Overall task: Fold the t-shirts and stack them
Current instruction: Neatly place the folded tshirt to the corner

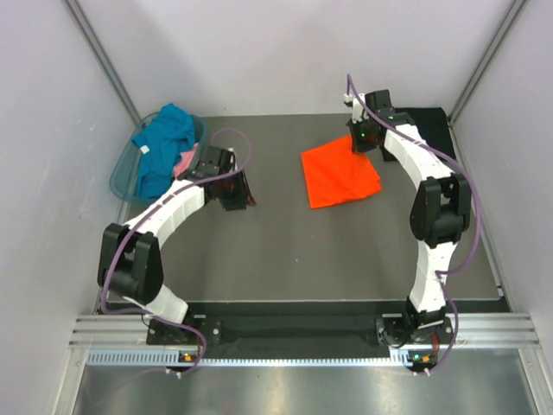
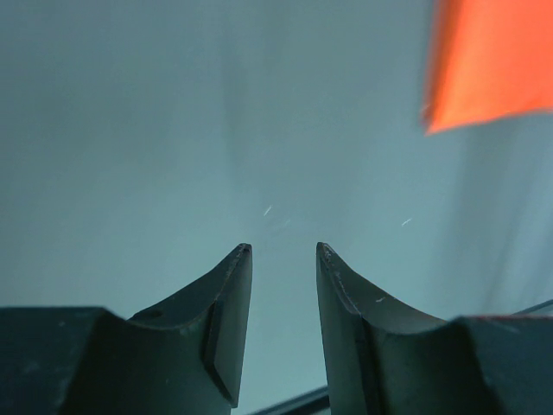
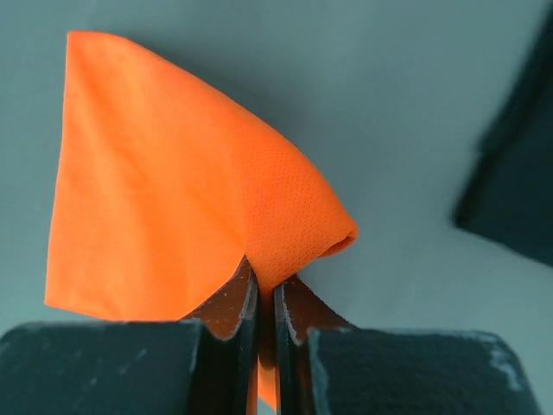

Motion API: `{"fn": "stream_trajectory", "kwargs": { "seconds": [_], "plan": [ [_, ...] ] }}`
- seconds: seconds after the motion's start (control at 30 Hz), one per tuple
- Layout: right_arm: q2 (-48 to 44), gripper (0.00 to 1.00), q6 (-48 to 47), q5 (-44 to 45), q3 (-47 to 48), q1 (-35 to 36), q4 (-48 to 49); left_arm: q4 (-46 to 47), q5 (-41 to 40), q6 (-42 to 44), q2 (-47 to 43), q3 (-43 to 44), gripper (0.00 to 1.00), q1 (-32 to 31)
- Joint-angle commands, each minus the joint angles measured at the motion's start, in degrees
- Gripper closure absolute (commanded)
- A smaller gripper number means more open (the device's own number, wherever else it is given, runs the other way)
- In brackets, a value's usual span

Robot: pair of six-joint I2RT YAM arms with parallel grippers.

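Far left first: the plastic basket holds the teal t-shirt in a heap, with a bit of the pink t-shirt poking out beside it. Just right of that, the left gripper is low over the table, fingers parted, nothing between them. It's on the move, that one.

Middle of the table now: the orange t-shirt, folded down to a rough square, lies flat apart from its far corner. And here's the action! The right gripper has its fingers pinched tight on that corner, a roll of orange cloth bulging up out of the grip. Beyond it, in the far right corner, the black t-shirt lies flat.

To my eye the folding looks finished and this is the start of the carry to the stack. The next move calls for a lift that keeps the fold from springing open, then laying orange squarely on black.
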Motion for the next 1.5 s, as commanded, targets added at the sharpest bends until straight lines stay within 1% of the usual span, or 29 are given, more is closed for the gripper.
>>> {"fn": "stream_trajectory", "kwargs": {
  "seconds": [0.0,0.03,0.17,0.2,0.27,0.4,0.5,0.53,0.73,0.97,1.13,1.33,1.47],
  "plan": [
    [-2.3,1.0,-5.9,7.6,4.3,-0.2,-1.4,-2.2,0.2,-1.7,-2.4,-4.8,0.59,-0.5],
    [-2.0,1.0,-6.2,7.6,5.5,-0.4,-1.1,-2.3,0.2,-1.7,-2.8,-5.3,0.6,-0.6],
    [1.5,1.0,-8.6,12.4,9.2,-1.8,0.4,-3.1,-0.1,-1.3,-4.0,-7.7,0.6,-0.8],
    [2.7,1.0,-10.3,14.4,12.6,-2.0,-0.1,-3.3,-0.2,-0.9,-4.1,-8.1,0.6,-0.9],
    [5.4,1.0,-11.9,15.9,16.4,-3.0,-1.7,-5.2,-1.2,-0.6,-4.4,-8.3,0.6,-0.9],
    [8.1,1.0,-16.0,16.6,24.0,-5.0,-0.7,-6.2,-1.7,-0.4,-5.9,-9.2,0.6,-0.9],
    [10.6,1.0,-18.1,17.0,29.7,-6.0,-2.8,-5.4,-1.4,-1.3,-5.4,-9.9,0.6,-0.9],
    [10.9,1.0,-18.4,17.1,30.3,-6.3,-2.9,-5.3,-1.4,-1.3,-5.1,-9.9,0.6,-0.9],
    [6.9,1.0,-19.9,15.9,29.3,-8.8,-1.0,-5.2,-1.1,-0.7,-1.9,-8.2,0.6,-1.0],
    [3.8,1.0,-20.7,15.9,27.5,-9.9,-1.1,-5.5,-0.4,-0.7,-0.3,-6.7,0.6,-1.4],
    [0.6,1.0,-21.0,15.7,28.5,-10.6,-1.6,-6.0,-0.1,-0.6,0.0,-6.4,0.6,-2.0],
    [-1.4,1.0,-20.7,14.1,27.6,-11.4,-2.9,-5.7,0.4,-0.6,0.4,-6.3,0.6,-2.2],
    [-0.8,1.0,-20.3,13.3,27.4,-11.8,-2.9,-5.8,0.5,-0.5,0.4,-6.3,0.6,-2.3]
  ]
}}
